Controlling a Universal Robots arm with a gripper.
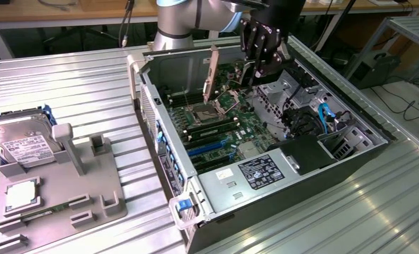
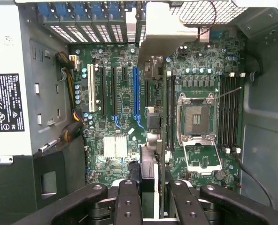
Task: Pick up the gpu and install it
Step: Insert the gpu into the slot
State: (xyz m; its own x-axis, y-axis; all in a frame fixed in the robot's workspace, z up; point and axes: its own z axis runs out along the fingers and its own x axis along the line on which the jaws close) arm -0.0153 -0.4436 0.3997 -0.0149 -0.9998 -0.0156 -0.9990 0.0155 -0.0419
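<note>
Well off to the exterior view's left of the claw (image 1: 255, 74), on the ribbed table (image 1: 68, 79), a grey holder (image 1: 89, 206) carries a hard drive (image 1: 18, 143) and a small square chip (image 1: 22, 194). Both lie far from the arm.

Nearer, the open computer case (image 1: 168, 69) lies on its side, and the claw hangs inside it, over the motherboard (image 2: 122, 101). The claw is closed on the graphics card (image 2: 149, 159). In the wrist view the card runs edge-on as a thin slab out from between the two fingers (image 2: 128, 197). Its pale end bracket (image 1: 211, 74) stands upright just to the exterior view's left of the claw, pointing toward the case's slotted back wall.

Below the claw, the card lines up between the blue slot (image 2: 135, 91) on one side and the processor socket (image 2: 195, 117) on the other, close beside the blue slot. The power supply (image 1: 259, 172) sits further off, toward the near end of the case.

By my reading, the pick-up is done and the card has been carried over the board. The install is not finished. The card looks held above the slots rather than pressed home, though I cannot tell whether its lower edge touches one.
</note>
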